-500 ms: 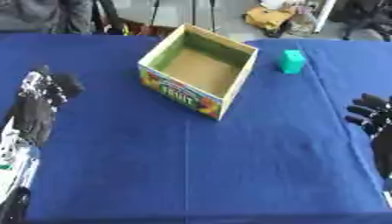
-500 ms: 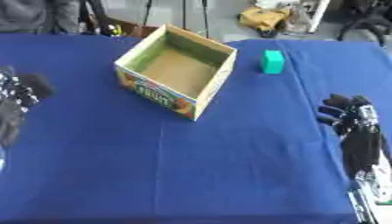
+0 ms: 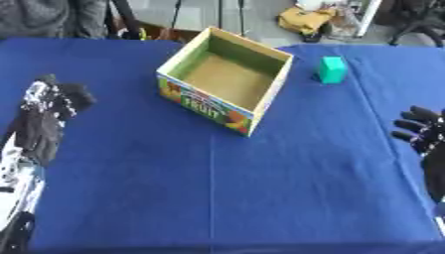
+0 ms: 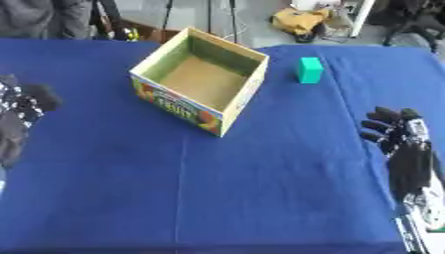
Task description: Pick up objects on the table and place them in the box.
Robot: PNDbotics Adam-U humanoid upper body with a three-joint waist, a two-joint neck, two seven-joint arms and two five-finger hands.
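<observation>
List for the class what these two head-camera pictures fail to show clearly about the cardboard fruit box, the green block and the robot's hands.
- Open cardboard fruit box: its near inner wall is hidden by its own rim.
- Small green block: its far side is unseen.
- Left hand: fingers blurred; cut by the left edge in the right eye view.
- Right hand: cut by the right edge in the left eye view.

Illumination was even and bright; shadows were faint; the whole picture was soft, with the left hand (image 3: 45, 116) most blurred.
</observation>
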